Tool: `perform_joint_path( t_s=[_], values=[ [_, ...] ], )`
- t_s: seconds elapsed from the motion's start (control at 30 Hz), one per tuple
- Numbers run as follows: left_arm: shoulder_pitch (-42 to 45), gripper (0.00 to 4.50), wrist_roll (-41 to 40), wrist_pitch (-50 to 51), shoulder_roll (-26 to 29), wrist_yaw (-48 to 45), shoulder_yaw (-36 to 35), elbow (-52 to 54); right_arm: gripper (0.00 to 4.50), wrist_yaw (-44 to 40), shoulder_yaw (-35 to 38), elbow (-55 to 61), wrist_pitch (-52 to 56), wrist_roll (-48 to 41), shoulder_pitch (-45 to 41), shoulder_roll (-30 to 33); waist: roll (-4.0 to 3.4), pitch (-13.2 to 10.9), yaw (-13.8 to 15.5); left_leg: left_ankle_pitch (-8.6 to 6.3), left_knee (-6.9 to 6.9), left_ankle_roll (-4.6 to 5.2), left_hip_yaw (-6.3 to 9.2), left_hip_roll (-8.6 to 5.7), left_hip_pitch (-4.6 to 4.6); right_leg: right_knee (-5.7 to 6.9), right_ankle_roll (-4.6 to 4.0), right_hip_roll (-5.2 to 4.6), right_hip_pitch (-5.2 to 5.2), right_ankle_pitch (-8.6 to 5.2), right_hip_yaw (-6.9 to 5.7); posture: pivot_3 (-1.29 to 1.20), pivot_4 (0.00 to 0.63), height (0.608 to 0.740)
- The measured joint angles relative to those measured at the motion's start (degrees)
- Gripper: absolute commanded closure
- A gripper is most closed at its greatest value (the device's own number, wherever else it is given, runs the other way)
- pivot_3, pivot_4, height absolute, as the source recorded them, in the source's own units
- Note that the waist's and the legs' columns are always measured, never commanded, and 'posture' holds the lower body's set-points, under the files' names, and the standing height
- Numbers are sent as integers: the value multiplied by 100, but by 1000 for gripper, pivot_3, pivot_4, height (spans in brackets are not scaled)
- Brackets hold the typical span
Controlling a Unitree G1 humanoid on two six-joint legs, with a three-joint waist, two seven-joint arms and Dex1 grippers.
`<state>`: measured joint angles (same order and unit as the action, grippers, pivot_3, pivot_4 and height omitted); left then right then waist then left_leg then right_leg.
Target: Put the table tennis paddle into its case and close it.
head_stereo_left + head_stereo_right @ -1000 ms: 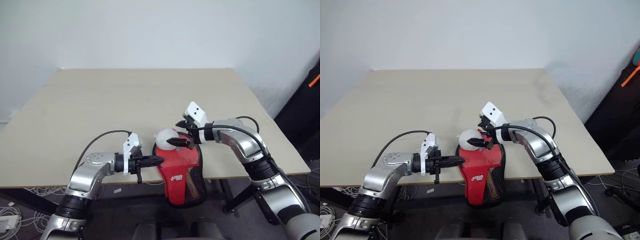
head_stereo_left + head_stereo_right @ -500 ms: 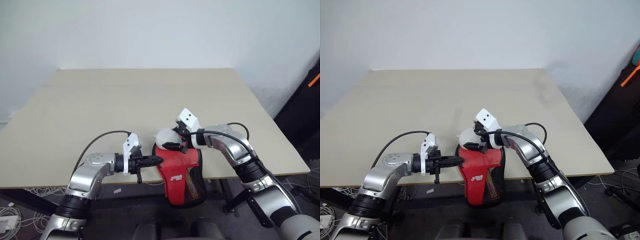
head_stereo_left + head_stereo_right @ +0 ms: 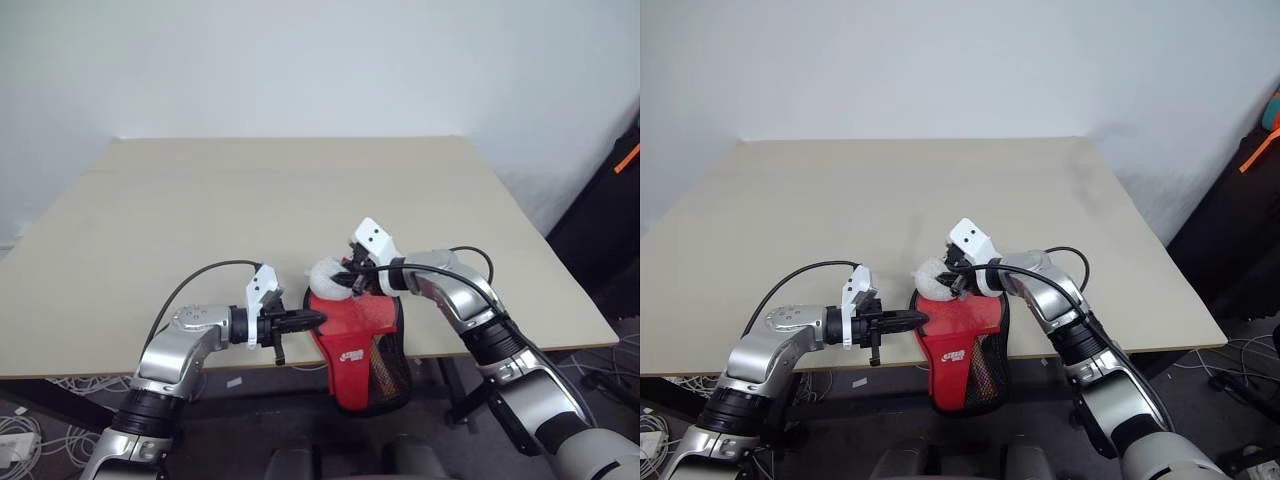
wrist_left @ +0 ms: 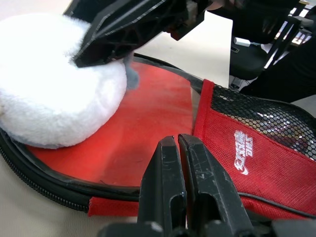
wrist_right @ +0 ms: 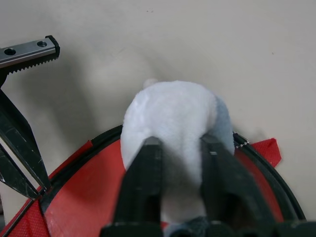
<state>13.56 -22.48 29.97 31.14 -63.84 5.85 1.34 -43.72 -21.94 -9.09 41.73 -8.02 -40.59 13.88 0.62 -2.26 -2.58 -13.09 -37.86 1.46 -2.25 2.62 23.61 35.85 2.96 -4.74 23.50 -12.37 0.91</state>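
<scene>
We find the case (image 3: 358,335) lying open at the table's (image 3: 200,210) near edge, its lower part hanging over. The left gripper (image 4: 177,148), fingers pressed together, pinches the case's rim. The right gripper (image 5: 178,148) pinches a white lump (image 5: 170,113) on the red paddle (image 4: 143,128) inside.

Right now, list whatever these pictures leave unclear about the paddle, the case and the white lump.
- Table tennis paddle: no handle visible; whether the red surface inside the case is its rubber cannot be told.
- Case's lower end: hangs past the table edge, dark in the head views.
- White fluffy lump: right hand covers its near side.
- Left hand: whether it pinches the case rim is hidden.
</scene>
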Motion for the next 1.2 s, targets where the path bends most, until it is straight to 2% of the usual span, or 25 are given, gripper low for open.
perform_joint_path(
  t_s=[0.03, 0.3, 0.57, 0.77, 1.2],
  values=[
    [9, 4500, 0, 0, -4, 5, 0, 0, 4483, -3, -16, -20, -17, 22, -14, -5, 0, 0, 0, 0, 0, 0, 0, 0, 0, 0, 0, 0, 0, 0, 0, 0, 0, 740],
    [250, 4500, 4, -67, -163, 58, 28, -37, 4483, 174, 36, -603, -241, 149, -350, -185, 0, 0, 3, 1, -2, 0, 0, -1, 1, 0, -1, 0, -2, 1, 0, 0, 0, 740],
    [818, 4500, 198, -397, -691, 293, 249, -525, 4483, 517, 621, -2237, -880, 210, -1597, -208, -1, -1, 2, 1, 0, 0, 1, -4, 2, -5, -17, 1, -5, 12, 0, 0, 0, 740],
    [975, 4500, 602, -940, -997, 454, 538, -1163, 4483, 624, 737, -3053, -1268, 380, -1725, -209, -4, -3, -28, 2, 1, 1, 1, -4, 2, -1, -18, 3, -2, 13, 3, 0, 0, 740],
    [1604, 4500, 1130, -1796, -1749, 819, 670, -2654, 4483, 457, 739, -3001, -1320, 557, -1725, -300, -5, -3, -32, 2, -2, 1, 4, -5, 3, -1, -17, 4, -5, 13, 3, 0, 0, 740]
  ],
)
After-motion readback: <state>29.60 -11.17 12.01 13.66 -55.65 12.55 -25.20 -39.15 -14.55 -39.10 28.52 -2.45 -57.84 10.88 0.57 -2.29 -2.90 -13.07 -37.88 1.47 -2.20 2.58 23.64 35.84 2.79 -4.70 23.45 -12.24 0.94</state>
